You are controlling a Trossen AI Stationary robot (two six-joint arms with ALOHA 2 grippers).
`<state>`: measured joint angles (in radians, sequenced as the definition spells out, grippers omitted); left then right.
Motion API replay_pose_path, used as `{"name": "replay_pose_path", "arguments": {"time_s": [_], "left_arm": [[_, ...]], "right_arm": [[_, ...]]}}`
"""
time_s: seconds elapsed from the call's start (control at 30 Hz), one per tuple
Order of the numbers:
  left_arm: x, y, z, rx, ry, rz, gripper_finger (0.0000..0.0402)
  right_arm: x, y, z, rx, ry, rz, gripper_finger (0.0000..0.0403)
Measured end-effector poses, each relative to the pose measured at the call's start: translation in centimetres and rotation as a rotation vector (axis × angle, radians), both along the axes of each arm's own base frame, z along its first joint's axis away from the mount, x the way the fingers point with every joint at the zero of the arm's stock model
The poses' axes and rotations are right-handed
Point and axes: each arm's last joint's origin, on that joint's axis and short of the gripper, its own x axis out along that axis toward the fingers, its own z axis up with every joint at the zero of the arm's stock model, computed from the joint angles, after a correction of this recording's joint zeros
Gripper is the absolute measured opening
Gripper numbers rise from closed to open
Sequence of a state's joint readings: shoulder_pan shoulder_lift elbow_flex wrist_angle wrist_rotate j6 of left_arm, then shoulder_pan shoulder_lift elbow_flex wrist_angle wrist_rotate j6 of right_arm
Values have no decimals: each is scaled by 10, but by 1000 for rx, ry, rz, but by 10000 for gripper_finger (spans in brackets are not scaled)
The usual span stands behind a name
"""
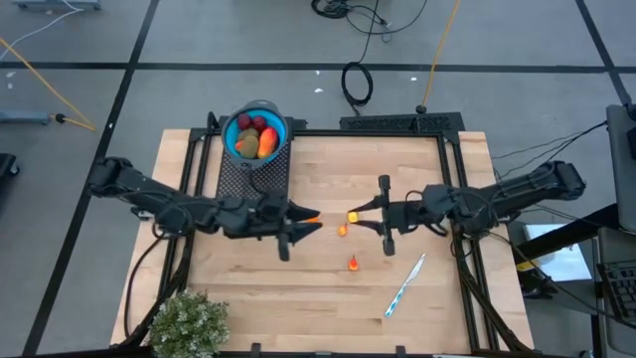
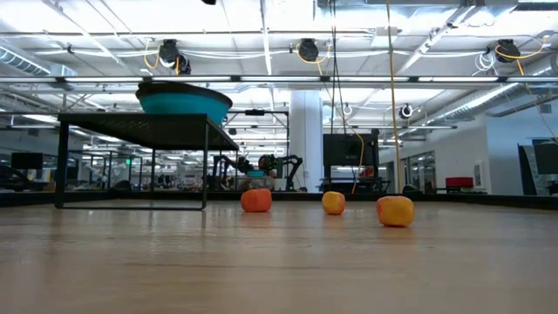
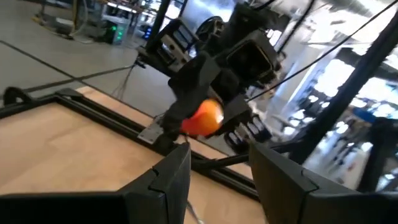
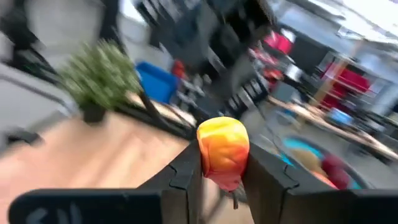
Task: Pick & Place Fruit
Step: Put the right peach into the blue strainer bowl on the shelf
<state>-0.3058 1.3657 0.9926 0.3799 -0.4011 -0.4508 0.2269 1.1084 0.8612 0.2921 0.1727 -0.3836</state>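
I have the right gripper [image 1: 354,214] up off the table near the middle, its fingers [image 4: 186,171] pinching a small yellow-orange fruit [image 4: 224,152] between them; the right wrist view shows it clamped squarely. My left gripper [image 1: 316,220] faces it from the left, just beside it. Its fingers [image 3: 171,177] stand spread in the left wrist view with nothing between them there, though from above I see an orange tip at that gripper's nose, a piece on the table below.

As I judge it, the job is well along. The blue bowl [image 1: 235,127], on its black stand [image 1: 253,177] at the far left of the table, already holds several fruits: dark red balls, a brown-green oval and a red-orange piece. Still out on the wooden table [image 1: 298,298] are three small orange bits, two [image 1: 343,230] just below the grippers and one [image 1: 352,263] nearer me. So four pieces remain to place, counting the one I hold. The knife [image 1: 405,285] and the plant [image 1: 187,323] stay where they are.
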Motion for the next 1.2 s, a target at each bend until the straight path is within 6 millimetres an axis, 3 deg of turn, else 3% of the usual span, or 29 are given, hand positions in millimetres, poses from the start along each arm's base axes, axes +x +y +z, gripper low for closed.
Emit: {"name": "replay_pose_path", "arguments": {"time_s": [0.17,0.5,0.87,1.2], "left_arm": [[17,-3,-4,16,24,34,163],[39,3,-22,-210,47,100,164],[56,9,-49,-433,79,152,163],[58,12,-53,-439,68,206,163]], "right_arm": [[2,9,-8,-102,49,-149,89],[12,22,-28,-249,137,-341,89],[18,26,-40,-294,187,-334,89],[17,26,-47,-311,254,-273,89]]}}
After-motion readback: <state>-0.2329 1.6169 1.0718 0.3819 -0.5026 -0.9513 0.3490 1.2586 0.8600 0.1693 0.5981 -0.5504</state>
